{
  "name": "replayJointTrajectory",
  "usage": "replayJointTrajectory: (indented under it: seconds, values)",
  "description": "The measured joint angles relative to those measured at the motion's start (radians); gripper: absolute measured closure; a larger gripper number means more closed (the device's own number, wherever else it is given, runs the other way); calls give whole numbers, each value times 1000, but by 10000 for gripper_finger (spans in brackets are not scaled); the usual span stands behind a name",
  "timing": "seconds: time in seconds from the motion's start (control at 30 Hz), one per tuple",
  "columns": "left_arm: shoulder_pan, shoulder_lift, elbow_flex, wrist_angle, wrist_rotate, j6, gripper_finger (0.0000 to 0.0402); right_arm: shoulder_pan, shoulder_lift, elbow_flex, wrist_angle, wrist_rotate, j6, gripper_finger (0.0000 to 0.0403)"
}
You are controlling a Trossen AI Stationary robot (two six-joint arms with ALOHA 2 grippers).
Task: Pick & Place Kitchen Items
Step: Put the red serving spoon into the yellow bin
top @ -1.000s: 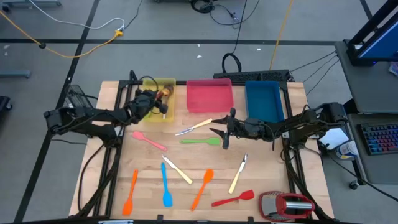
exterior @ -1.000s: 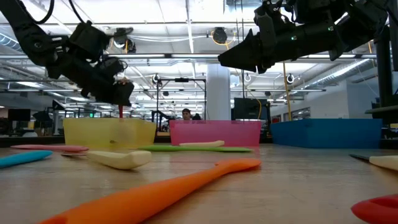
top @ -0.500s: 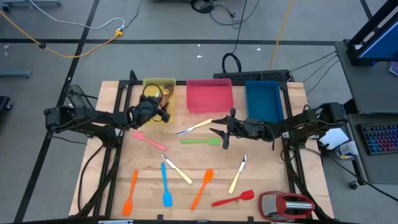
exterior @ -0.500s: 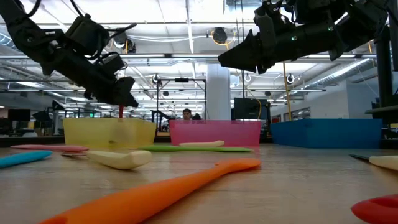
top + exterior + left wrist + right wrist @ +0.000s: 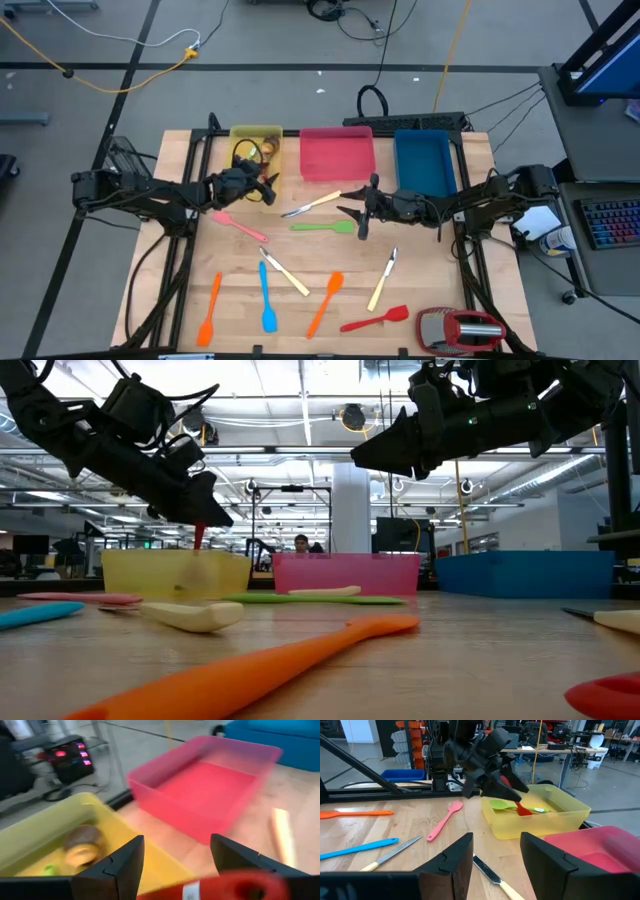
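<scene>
Now we see the left gripper [image 5: 268, 186] w/ fingers spread over the yellow tray [image 5: 240, 136], red utensil [image 5: 522, 810] at its tips; right gripper [image 5: 358, 213] hovers mid-table, fingers apart, nothing between.

Probably robotics lab – open hall, ceiling strip lights [image 5: 300, 450], workbenches [image 5: 555, 751], floor cables [image 5: 120, 75].

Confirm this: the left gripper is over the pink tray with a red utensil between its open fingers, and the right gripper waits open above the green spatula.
Not the pink tray: the high view shows the left gripper at the yellow tray. The rest holds: red utensil between its open fingers, right gripper open above the green spatula.
</scene>
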Motion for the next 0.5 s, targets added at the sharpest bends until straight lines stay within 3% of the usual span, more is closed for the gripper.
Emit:
replayJointTrajectory:
  seconds: [0.13,0.43,0.5]
  values:
    - [-4,0,0,0,-42,41,198,0,0,0,-1,0,3,246]
    - [-2,-1,4,25,-189,199,378,0,0,0,-1,0,1,246]
    - [-4,0,23,28,-221,255,386,0,0,0,-1,0,1,246]
